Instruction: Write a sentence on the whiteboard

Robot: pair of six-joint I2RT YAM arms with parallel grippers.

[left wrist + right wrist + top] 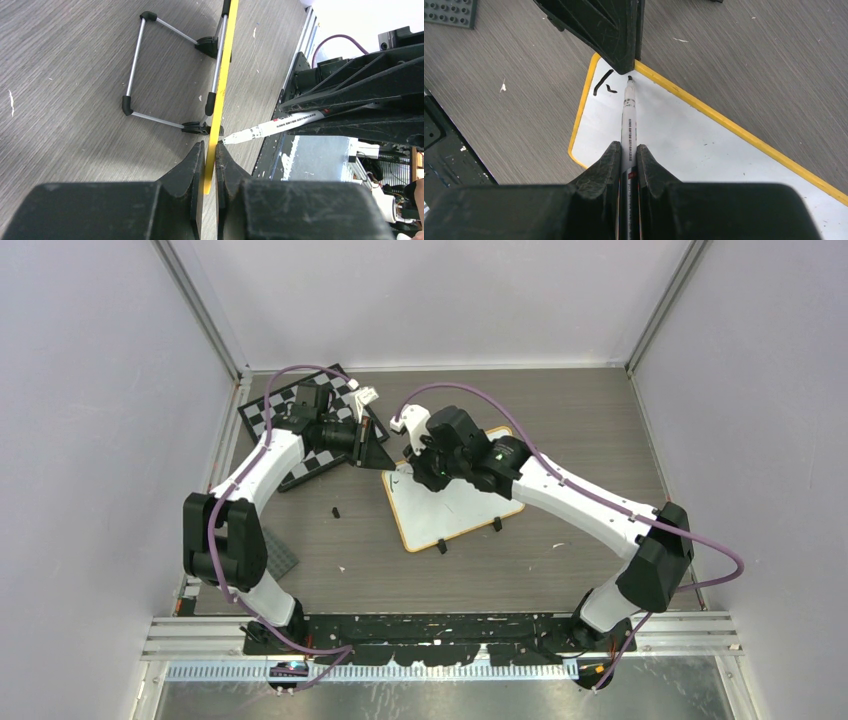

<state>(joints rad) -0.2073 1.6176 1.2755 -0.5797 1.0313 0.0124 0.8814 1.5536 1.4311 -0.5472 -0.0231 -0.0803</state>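
Observation:
The whiteboard (455,502) lies at the table's middle, white with a yellow-orange rim and two black clip feet at its near edge. My left gripper (372,453) is shut on the board's far left corner; in the left wrist view (210,146) the yellow rim (220,95) runs edge-on between the fingers. My right gripper (628,149) is shut on a white marker (629,122). The marker's tip (629,78) touches the board (684,140) near that corner, beside two short black strokes (602,83). The marker also shows in the left wrist view (272,126).
A black-and-white chequered chessboard (300,425) lies at the back left, under the left arm. A small black piece (335,511) lies on the table left of the whiteboard. A grey studded plate (282,555) sits near the left arm's base. A wire stand (165,75) shows under the board.

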